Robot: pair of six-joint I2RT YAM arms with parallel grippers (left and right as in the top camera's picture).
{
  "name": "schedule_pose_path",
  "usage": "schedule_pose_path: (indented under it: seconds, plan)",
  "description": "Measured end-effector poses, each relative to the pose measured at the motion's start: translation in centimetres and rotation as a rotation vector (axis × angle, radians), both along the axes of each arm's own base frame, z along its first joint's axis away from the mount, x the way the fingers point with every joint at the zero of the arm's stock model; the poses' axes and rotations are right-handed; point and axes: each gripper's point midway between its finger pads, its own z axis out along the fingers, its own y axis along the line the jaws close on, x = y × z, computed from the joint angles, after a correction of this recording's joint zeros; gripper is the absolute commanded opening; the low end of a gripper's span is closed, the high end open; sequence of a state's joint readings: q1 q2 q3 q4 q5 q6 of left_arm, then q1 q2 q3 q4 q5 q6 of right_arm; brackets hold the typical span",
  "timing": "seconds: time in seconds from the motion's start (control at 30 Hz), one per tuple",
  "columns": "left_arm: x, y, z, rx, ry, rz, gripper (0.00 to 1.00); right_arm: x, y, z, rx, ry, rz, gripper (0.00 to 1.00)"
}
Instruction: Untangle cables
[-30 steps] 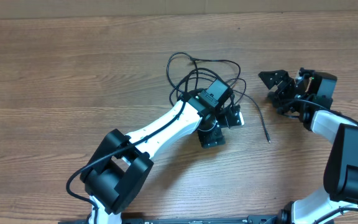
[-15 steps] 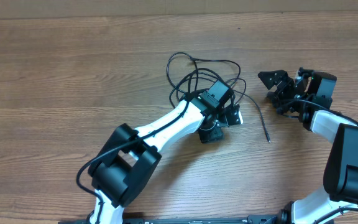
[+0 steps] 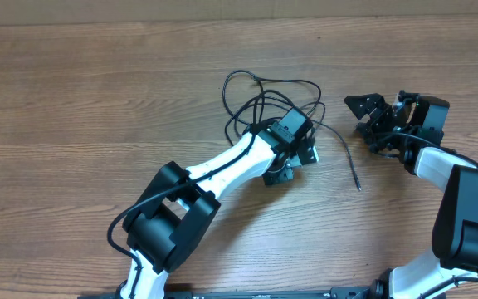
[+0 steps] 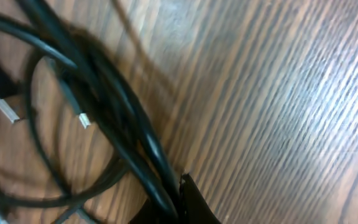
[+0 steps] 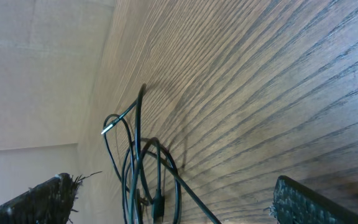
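Observation:
Several thin black cables point(image 3: 264, 93) lie in a tangled loop at the table's middle, with one loose end point(image 3: 351, 166) trailing right. My left gripper point(image 3: 292, 159) sits on the tangle's near edge. In the left wrist view my left gripper point(image 4: 178, 208) is shut on a pair of cable strands point(image 4: 135, 134), and two silver plug tips point(image 4: 84, 120) lie beside them. My right gripper point(image 3: 365, 116) stands open to the right of the tangle, touching nothing. In the right wrist view the cables point(image 5: 137, 162) lie ahead between its spread fingers point(image 5: 312, 202).
The wooden table point(image 3: 98, 100) spreads to the left and behind the tangle. A pale wall edge point(image 3: 239, 8) runs along the far side. My right arm's white links point(image 3: 463, 191) fill the near right corner.
My left gripper has closed from open onto the cable strands, and its elbow has shifted slightly right. The right arm and the tangle have stayed put.

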State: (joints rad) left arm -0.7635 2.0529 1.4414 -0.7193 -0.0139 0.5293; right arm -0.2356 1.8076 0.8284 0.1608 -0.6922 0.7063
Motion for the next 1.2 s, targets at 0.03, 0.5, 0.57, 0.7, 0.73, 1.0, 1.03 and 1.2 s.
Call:
schedule_pose_path:
  seconds: [0.03, 0.5, 0.57, 0.7, 0.73, 1.0, 1.03, 1.2]
  plan:
    - [0.1, 0.1, 0.5, 0.007, -0.001, 0.009, 0.04, 0.0, 0.0, 0.0, 0.000, 0.000, 0.000, 1.00]
    - [3.4, -2.2, 19.8, -0.263, -0.313, 0.047, 0.18, -0.4, 0.3, -0.1, 0.017, 0.016, 0.013, 1.00]
    - [3.8, -2.0, 20.9, -0.279, -0.346, 0.056, 0.22, -0.3, 0.8, 0.4, 0.036, -0.005, 0.038, 1.00]
    - [4.4, -1.3, 21.0, -0.267, -0.355, 0.078, 0.45, -0.3, 1.7, 1.5, 0.077, -0.053, 0.094, 1.00]
    - [4.3, -1.1, 20.8, -0.262, -0.350, 0.079, 0.54, -0.4, 1.8, 1.6, 0.083, -0.056, 0.101, 1.00]
    - [2.1, -1.5, 16.8, -0.227, -0.167, 0.036, 0.72, -0.6, 2.3, 1.9, 0.103, -0.065, 0.129, 1.00]
    - [1.6, -1.7, 15.7, -0.223, -0.122, 0.026, 0.73, -0.6, 2.3, 1.9, 0.101, -0.066, 0.131, 1.00]
    - [-0.2, -3.0, 11.8, -0.224, 0.047, -0.006, 0.65, -0.6, 2.3, 1.9, 0.096, -0.066, 0.132, 1.00]
